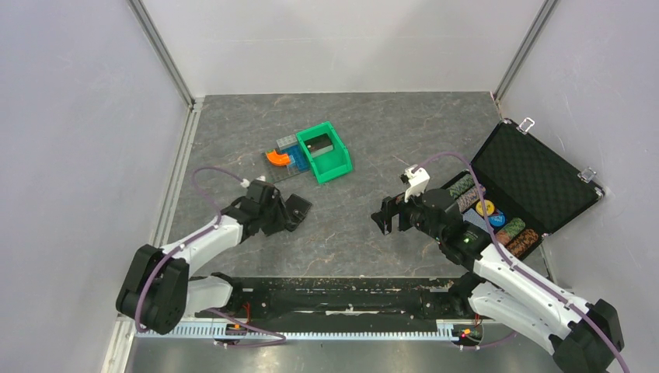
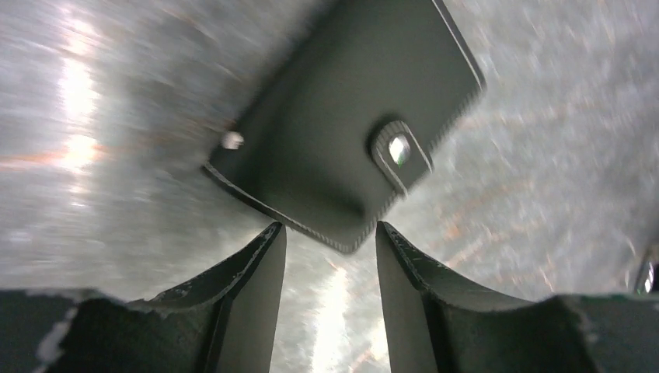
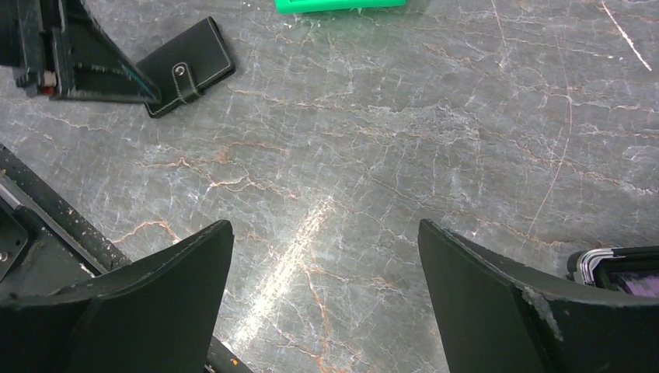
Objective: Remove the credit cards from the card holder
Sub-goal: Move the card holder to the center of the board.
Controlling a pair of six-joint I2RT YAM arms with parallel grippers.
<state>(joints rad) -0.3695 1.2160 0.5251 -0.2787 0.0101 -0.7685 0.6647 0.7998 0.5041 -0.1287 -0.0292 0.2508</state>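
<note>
While the card holder (image 2: pixel 342 132) is lying flat on the bench (image 3: pixel 435 116) near the left arm, it is showing as folded shut, with its strap and snap (image 2: pixel 399 149) sitting across the closing edge; judging from that, the task is sitting at its very start; no credit cards are showing anywhere outside the holder, so opening it and pulling every card out is all looking like work left to do; the left hand (image 2: pixel 330 233) is hovering low over one corner of the holder, fingers partly parted with a clear gap, that corner sitting right at the tips, and nothing is looking clamped; the left wrist view is blurring, so contact is hard to call; the right hand (image 3: pixel 325 225) is hanging wide and released over bare bench, well apart from the holder, grasping nothing; a green bin (image 1: pixel 336 166) is sitting farther back with something dark inside that I cannot identify; a black case (image 1: pixel 536 175) is standing open on the right with poker chips (image 1: pixel 497 221) in it, not part of this job; as for writing, no brand, label or text is reading on the holder, the snap, the bin or the case; nothing legible in any view.
</note>
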